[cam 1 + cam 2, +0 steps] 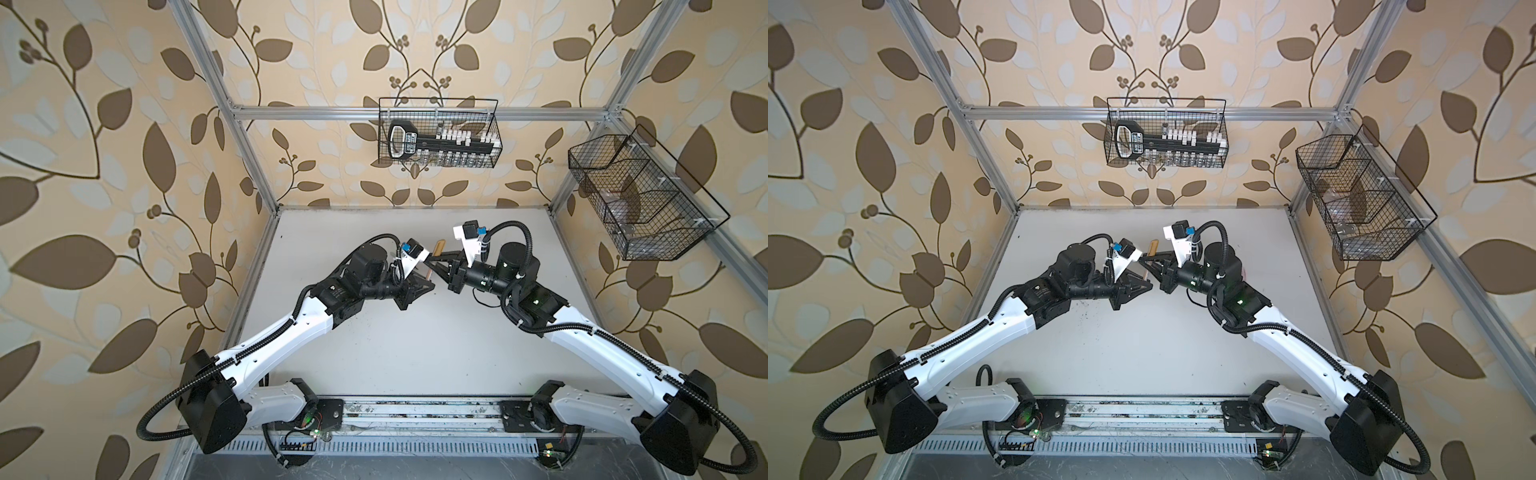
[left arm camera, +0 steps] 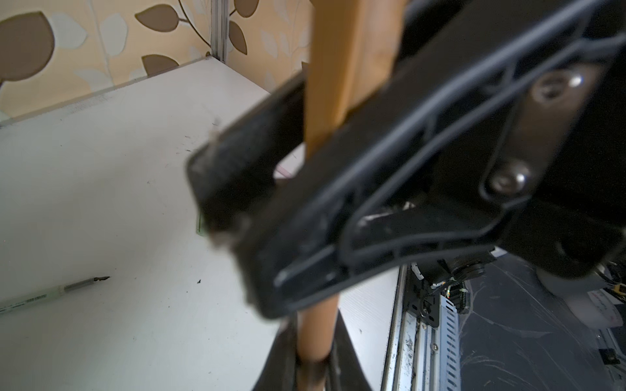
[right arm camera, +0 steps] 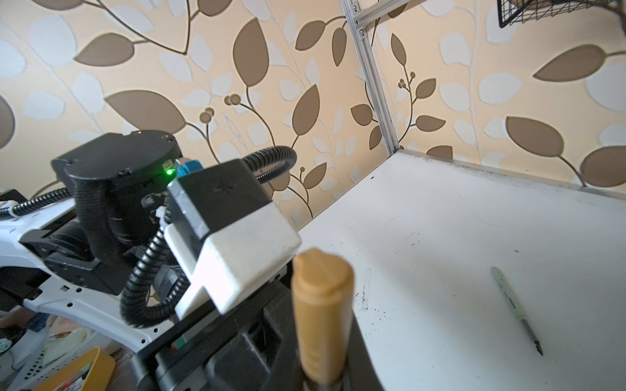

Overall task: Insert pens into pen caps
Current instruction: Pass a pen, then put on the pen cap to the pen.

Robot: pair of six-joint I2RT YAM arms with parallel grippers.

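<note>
Mid-table, the left gripper (image 1: 424, 280) is closed narrow on the brown pen (image 2: 316, 333). Just beyond, the right gripper (image 1: 433, 261) clamps the brown pen cap (image 3: 321, 298), in line with this pen. The uncapped pale green pen (image 3: 513, 303) lies on the white table (image 1: 395, 340)

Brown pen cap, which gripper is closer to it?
Right. The right gripper is clamped directly on the brown pen cap. The left gripper grips the brown pen by its barrel, just short of the right gripper's fingers.
</note>
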